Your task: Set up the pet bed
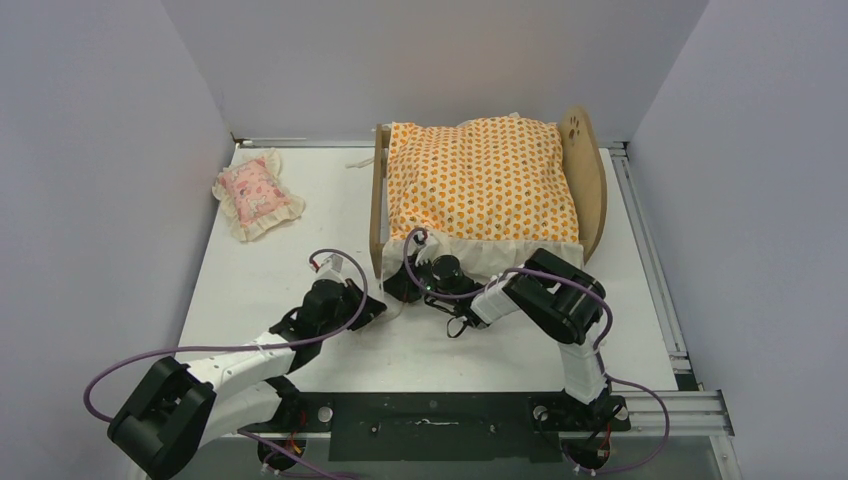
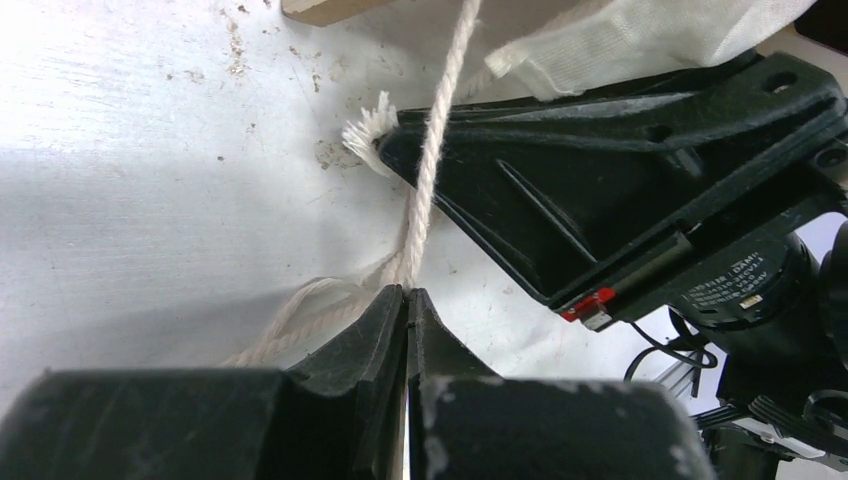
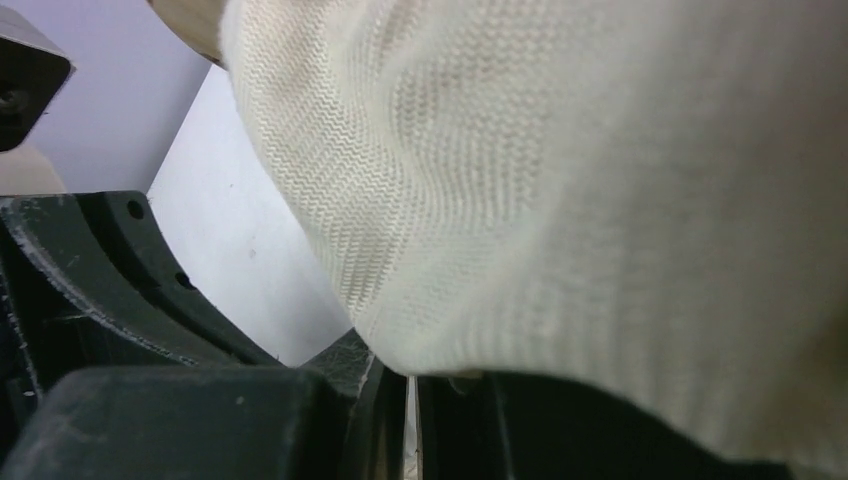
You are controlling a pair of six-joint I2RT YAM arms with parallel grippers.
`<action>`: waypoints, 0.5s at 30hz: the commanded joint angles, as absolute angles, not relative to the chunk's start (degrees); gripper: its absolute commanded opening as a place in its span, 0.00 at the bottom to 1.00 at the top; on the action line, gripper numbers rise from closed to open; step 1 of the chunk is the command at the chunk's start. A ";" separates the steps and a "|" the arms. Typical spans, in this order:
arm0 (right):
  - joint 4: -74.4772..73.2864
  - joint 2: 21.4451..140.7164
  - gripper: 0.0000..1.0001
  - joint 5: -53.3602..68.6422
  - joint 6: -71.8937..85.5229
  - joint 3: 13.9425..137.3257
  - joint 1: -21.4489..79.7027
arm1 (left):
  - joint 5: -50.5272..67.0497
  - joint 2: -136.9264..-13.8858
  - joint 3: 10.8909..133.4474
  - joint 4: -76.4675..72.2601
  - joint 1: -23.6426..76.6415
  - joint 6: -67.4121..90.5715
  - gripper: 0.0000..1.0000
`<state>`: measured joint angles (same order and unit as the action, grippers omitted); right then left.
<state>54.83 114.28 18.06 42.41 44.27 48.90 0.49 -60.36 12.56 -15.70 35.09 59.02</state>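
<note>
At the far centre of the table (image 1: 290,260), overhead, the pet bed (image 1: 592,185) stood bearing an orange cushion (image 1: 480,180). Left wrist: left gripper (image 2: 407,297) jaws clamped on a white cord (image 2: 432,150). Right wrist: right gripper (image 3: 410,390) jaws together beneath cream fabric (image 3: 560,200).

A white table (image 1: 400,352) is seen, its surface scuffed and speckled with dirt. A wooden pet bed (image 1: 588,170) is stood on it towards the back, right of the middle. A small pink pillow (image 1: 257,193) is laid near the back left corner. A loose white cord (image 2: 438,130) is trailed across the surface.
</note>
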 commanded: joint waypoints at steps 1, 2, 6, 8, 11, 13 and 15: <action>44.49 116.24 0.05 16.57 41.65 47.12 49.79 | 3.07 -60.82 14.95 -17.40 34.94 57.74 0.00; 41.83 116.24 0.05 15.55 40.76 47.98 50.16 | 3.15 -60.79 14.94 -17.46 34.97 57.74 0.00; 36.28 116.00 0.05 13.21 37.09 49.91 51.46 | 3.13 -60.57 15.05 -17.25 34.98 57.57 0.00; 34.86 116.04 0.07 12.59 36.01 50.45 51.88 | 3.02 -60.43 14.95 -16.98 34.98 57.49 0.00; 33.63 116.23 0.18 12.87 34.76 50.81 52.22 | 2.90 -60.22 14.87 -16.70 34.94 57.39 0.00; 33.36 115.97 0.26 13.36 34.36 50.57 52.40 | 2.83 -59.94 14.70 -16.46 34.97 57.34 0.00; 32.82 114.97 0.34 13.58 33.64 50.25 52.83 | 2.66 -59.50 14.63 -15.94 34.90 57.31 0.00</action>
